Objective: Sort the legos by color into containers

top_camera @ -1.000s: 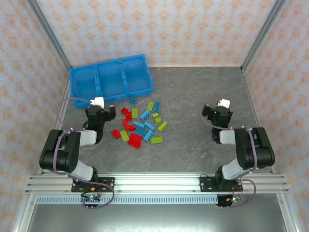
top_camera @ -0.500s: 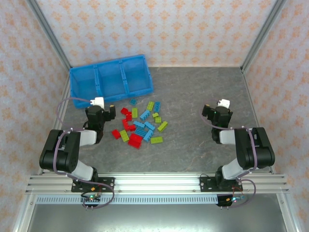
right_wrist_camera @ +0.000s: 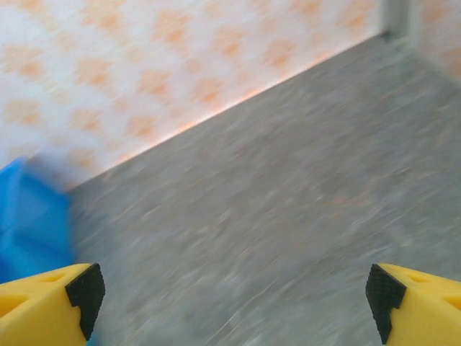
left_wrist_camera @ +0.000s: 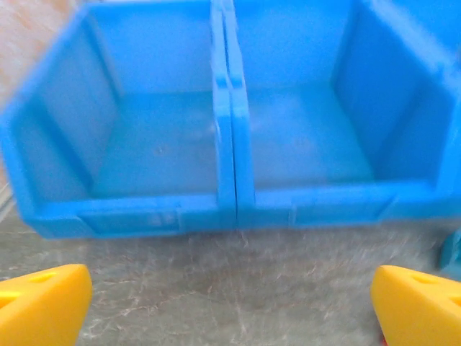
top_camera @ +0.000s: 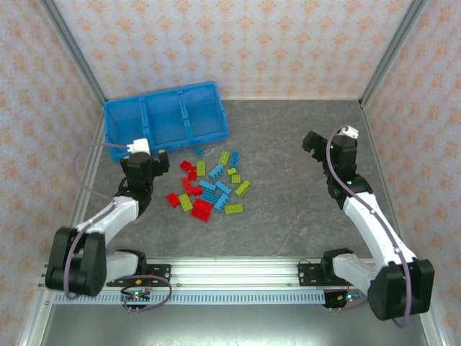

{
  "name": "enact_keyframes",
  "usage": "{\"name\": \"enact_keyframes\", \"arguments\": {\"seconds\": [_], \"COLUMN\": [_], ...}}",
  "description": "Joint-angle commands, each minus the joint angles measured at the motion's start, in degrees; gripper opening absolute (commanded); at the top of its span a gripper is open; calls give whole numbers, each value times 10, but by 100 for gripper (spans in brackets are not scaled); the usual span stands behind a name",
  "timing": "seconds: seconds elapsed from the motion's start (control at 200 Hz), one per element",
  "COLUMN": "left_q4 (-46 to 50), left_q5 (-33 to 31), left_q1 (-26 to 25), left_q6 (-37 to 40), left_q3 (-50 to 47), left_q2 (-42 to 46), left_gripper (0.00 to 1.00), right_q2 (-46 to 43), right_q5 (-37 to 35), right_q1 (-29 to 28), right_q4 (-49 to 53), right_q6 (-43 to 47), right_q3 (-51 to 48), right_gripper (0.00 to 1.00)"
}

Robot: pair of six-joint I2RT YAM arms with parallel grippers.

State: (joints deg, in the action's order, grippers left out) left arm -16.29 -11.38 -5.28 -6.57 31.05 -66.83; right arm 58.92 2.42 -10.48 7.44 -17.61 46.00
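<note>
**Left:** the containers [top_camera: 166, 115], three empty compartments of one blue tray, sit at the far left of the surface [top_camera: 288, 202]. The left tool [left_wrist_camera: 230, 310] faces the tray's near wall with its jaws spread wide, gripping nothing, between bins and bricks.

**Centre:** the legos [top_camera: 209, 186] lie loose in one mixed red, blue and green cluster, none sorted.

**Right:** the right tool [right_wrist_camera: 234, 303], likewise open and empty, hangs well apart from the cluster, probably to leave the pile unobstructed.
</note>
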Motion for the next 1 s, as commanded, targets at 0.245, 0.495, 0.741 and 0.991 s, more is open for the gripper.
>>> {"name": "enact_keyframes", "arguments": {"seconds": [0.245,0.495,0.741,0.991], "left_q4": [504,512,519,465], "left_q5": [160,167,140,127], "left_q1": [-64,-118,-119,-119], "left_q6": [-296,-386,-423,-415], "left_q3": [170,102,92,85], "left_q2": [81,40,-21,-71], "left_gripper": [96,85,74,72], "right_q2": [128,248,273,272], "right_q5": [142,122,118,118], "right_q1": [-266,-344,-346,-350], "right_q4": [285,269,271,266], "right_q6": [-69,-68,-75,-92], "right_q3": [135,218,226,212], "right_gripper": [95,95,94,94]}}
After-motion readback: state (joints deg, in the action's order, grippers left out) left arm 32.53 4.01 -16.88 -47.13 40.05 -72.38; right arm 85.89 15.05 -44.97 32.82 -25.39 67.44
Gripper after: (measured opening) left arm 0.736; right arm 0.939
